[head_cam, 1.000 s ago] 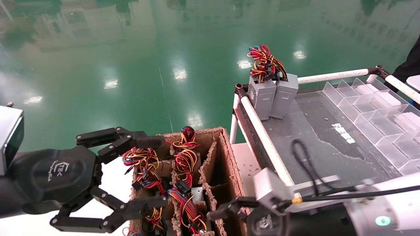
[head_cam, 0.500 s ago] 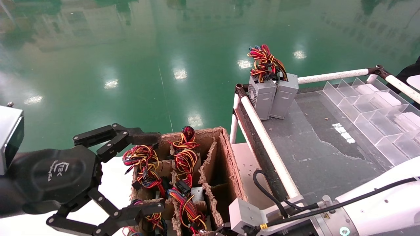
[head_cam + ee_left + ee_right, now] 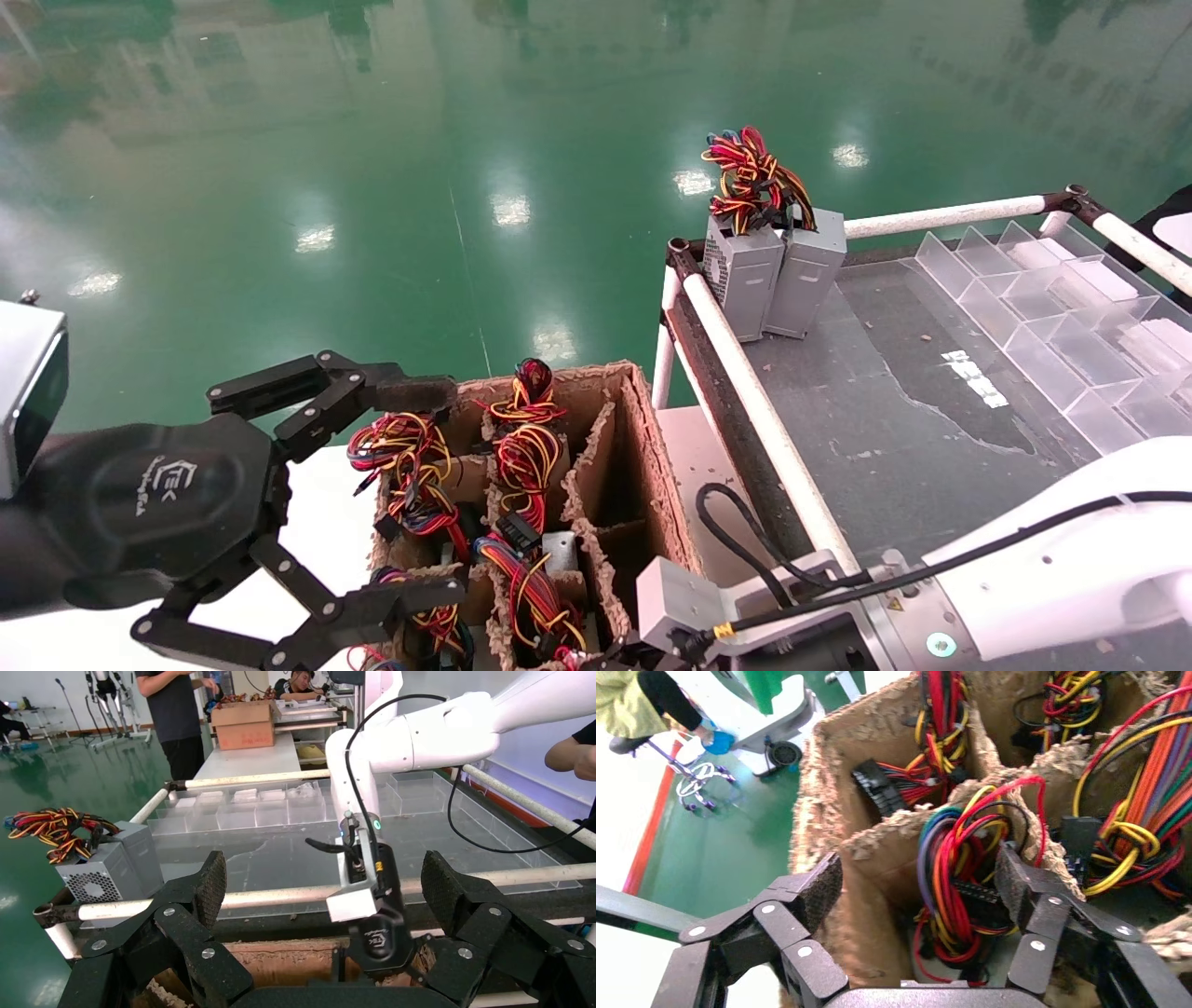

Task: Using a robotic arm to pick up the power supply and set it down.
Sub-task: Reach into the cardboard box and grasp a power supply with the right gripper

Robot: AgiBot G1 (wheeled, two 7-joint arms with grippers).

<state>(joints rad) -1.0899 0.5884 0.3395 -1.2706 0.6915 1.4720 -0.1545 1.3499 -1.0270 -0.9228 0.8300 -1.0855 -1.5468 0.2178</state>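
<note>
Several power supplies stand in a divided cardboard box (image 3: 652,438), their red, yellow and black wire bundles (image 3: 526,438) sticking up. My right arm (image 3: 1043,559) reaches down at the box's near end; its grey camera block (image 3: 666,596) shows, the claw is cut off by the picture's edge. In the right wrist view the right gripper (image 3: 916,881) is open, straddling a cardboard wall and one power supply's wire bundle (image 3: 954,881), whose metal case is partly hidden. My left gripper (image 3: 419,494) hangs open beside the box, holding nothing.
Two more grey power supplies (image 3: 773,270) stand upright at the far corner of the grey cart top (image 3: 931,419), behind a white rail (image 3: 754,401). Clear plastic dividers (image 3: 1052,317) fill the cart's right side. People stand beyond the cart (image 3: 172,713).
My right arm has swung left and down from over the cart edge to the box's near end, its claw dropping out of the head view. The left gripper shifted slightly.
</note>
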